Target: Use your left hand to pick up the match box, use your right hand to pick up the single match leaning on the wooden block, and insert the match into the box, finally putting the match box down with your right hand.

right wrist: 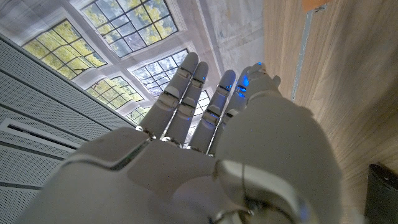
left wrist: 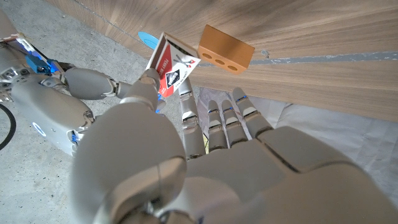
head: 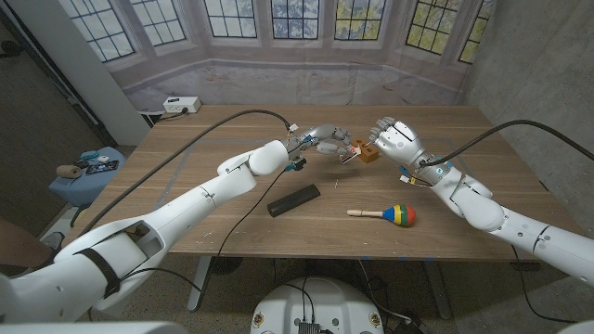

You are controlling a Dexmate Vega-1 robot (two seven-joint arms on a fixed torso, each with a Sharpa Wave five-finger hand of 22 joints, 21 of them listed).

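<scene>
Flanking one wooden block (head: 370, 154): one match box (left wrist: 172, 66), two hands.

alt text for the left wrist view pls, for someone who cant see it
The robot's white left hand pinches a small red, white and black match box between thumb and finger, held up near a small orange-brown wooden block with round holes that sits on the wooden table. Part of the robot's right arm shows to one side.

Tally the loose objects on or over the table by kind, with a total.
match box: 1, held in the left hand
wooden block: 1
black bar: 1
maraca: 1
white box with buttons: 1
Total: 5
</scene>
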